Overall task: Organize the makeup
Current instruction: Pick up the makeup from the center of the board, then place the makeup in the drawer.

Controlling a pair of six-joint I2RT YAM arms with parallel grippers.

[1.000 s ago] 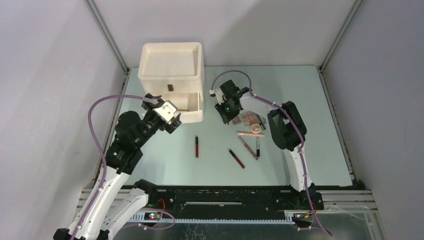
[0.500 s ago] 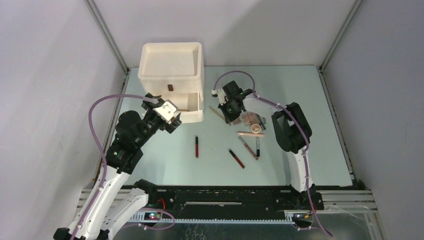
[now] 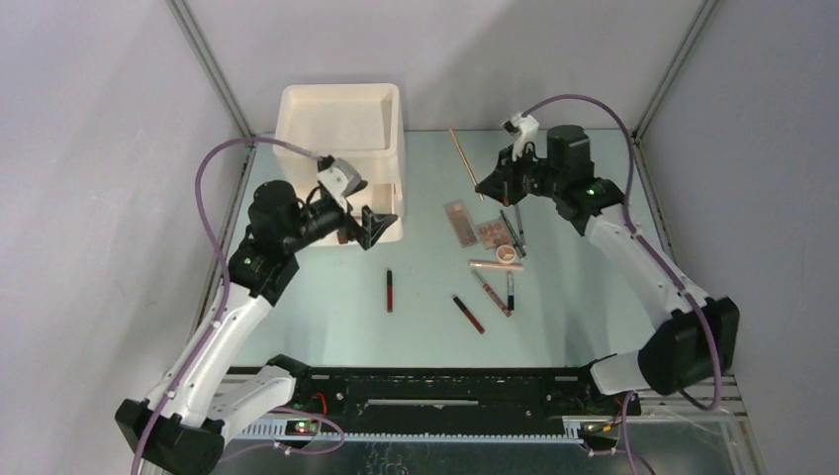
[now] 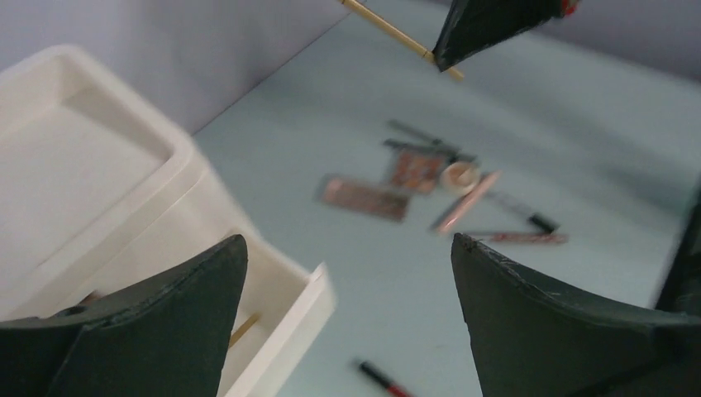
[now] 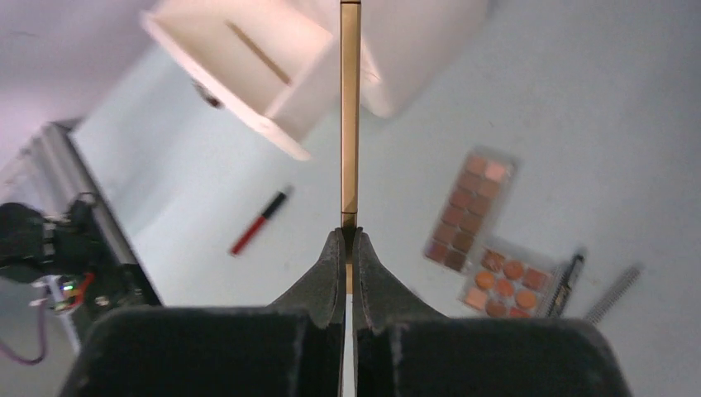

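The right end effector [image 5: 349, 241] pinches the pencil [image 5: 350, 107] by its very end, I think, high over the desk [image 3: 416, 332] near 12 o'clock, so it could tip and drop. The left end effector [image 4: 347, 248], wide and empty, may block the drawer [image 5: 227, 59] at 10 o'clock.

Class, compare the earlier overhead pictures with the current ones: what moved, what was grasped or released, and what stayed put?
The right gripper shut on a thin pencil beside the palettes and lifted it toward the far side. The left gripper, open throughout, shifted right in front of the drawer box. The palettes, tubes and drawer box stayed put.
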